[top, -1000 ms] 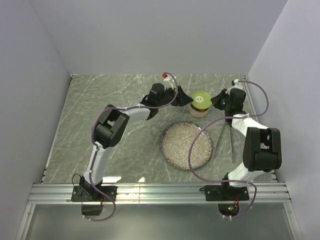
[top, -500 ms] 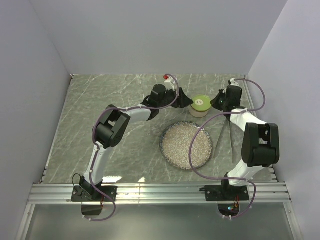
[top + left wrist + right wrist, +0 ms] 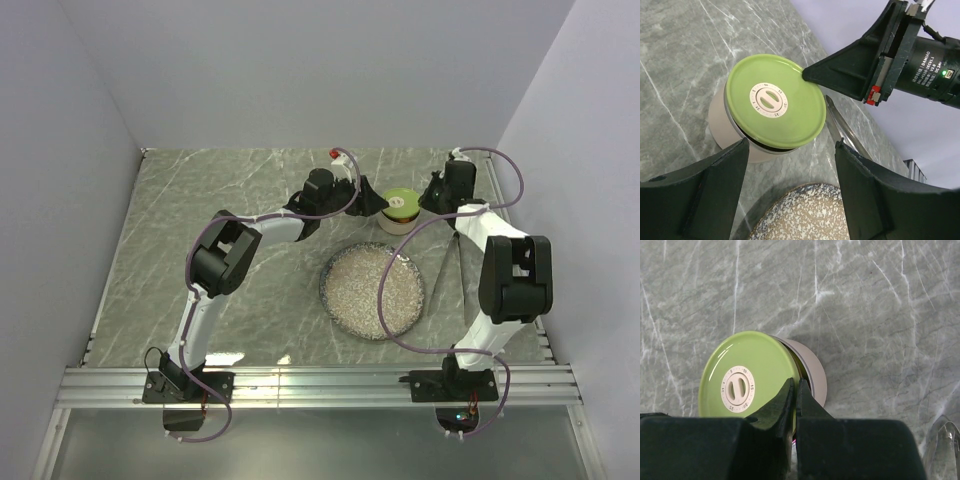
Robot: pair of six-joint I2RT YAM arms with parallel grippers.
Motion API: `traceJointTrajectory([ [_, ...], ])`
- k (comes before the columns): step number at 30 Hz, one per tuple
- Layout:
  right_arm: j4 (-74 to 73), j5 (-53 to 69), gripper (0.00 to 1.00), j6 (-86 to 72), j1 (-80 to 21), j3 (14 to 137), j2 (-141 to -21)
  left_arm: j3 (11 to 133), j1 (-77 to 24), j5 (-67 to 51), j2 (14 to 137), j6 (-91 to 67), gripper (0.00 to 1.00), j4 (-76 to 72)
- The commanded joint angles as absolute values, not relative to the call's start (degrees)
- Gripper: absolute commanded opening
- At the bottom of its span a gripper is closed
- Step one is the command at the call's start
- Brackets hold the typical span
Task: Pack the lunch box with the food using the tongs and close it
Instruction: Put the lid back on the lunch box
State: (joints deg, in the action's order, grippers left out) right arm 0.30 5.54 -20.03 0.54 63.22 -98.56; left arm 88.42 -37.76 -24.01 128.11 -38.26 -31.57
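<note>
Left gripper (image 3: 790, 145) spread wide, fingers (image 3: 715, 190) level. Right gripper (image 3: 794, 384) pinched together, tip pointing in just ahead of the left fingers. Left arm (image 3: 225, 255) and right arm (image 3: 512, 275) stretched forward, wrists turned inward.

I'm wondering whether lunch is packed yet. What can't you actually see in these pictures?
- Inside of the lunch box: every view, covered by its green lid.
- Lid's near rim: right wrist view, hidden behind the shut right gripper.
- Tongs: right wrist view, blurred and cut off at the corner; top view, too thin for detail.
</note>
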Motion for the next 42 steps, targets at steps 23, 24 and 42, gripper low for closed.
traceJointTrajectory([
  [23, -2.9, -3.1, 0.36, -16.8, -3.7, 60.7, -94.8, 89.7, -38.7, -22.7, 126.6, -35.9, 0.76, -32.5],
  [24, -2.5, -2.9, 0.37, -16.9, -3.7, 60.1, -93.8, 89.6, -38.7, -22.6, 126.4, -35.9, 0.76, -32.7],
  [42, 8.5, 1.0, 0.4, -15.7, -4.9, 48.9, -77.8, 88.3, -38.8, -20.4, 126.7, -35.8, 0.76, -33.3],
])
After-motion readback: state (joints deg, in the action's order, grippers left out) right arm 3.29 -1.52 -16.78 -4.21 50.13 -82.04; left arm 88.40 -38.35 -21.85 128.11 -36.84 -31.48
